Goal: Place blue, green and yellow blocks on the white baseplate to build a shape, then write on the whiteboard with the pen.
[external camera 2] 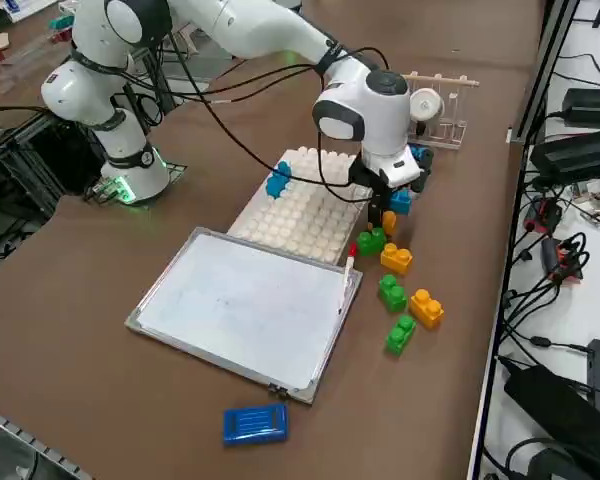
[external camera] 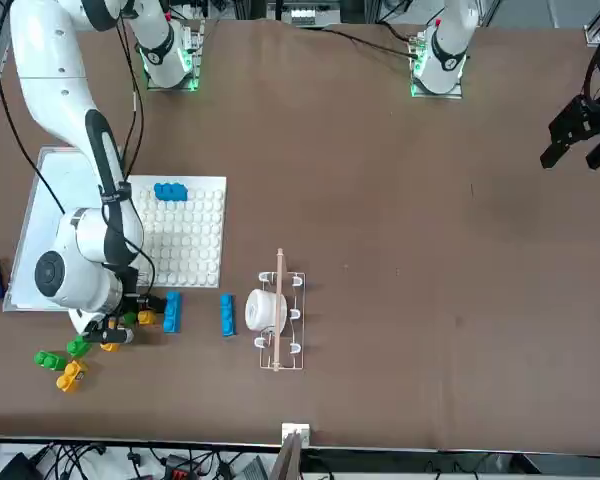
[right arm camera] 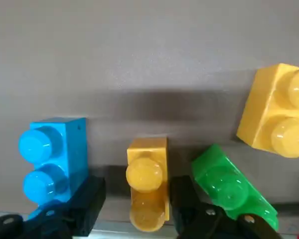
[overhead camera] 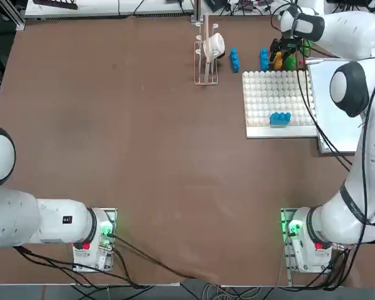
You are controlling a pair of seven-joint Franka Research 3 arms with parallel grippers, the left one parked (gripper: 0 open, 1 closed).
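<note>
One yellow block [right arm camera: 147, 184] between right gripper [right arm camera: 134, 201] fingers [right arm camera: 187, 199]

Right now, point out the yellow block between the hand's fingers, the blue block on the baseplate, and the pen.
yellow block [right arm camera: 147, 174], right wrist view, upper stud.
blue block [overhead camera: 279, 117], top view, studded top.
pen [external camera 2: 349, 266], right side view, white barrel by the whiteboard's edge.

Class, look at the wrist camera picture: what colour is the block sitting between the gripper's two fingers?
Yellow-orange. The block between the right gripper fingers shows best in the right wrist view.
</note>
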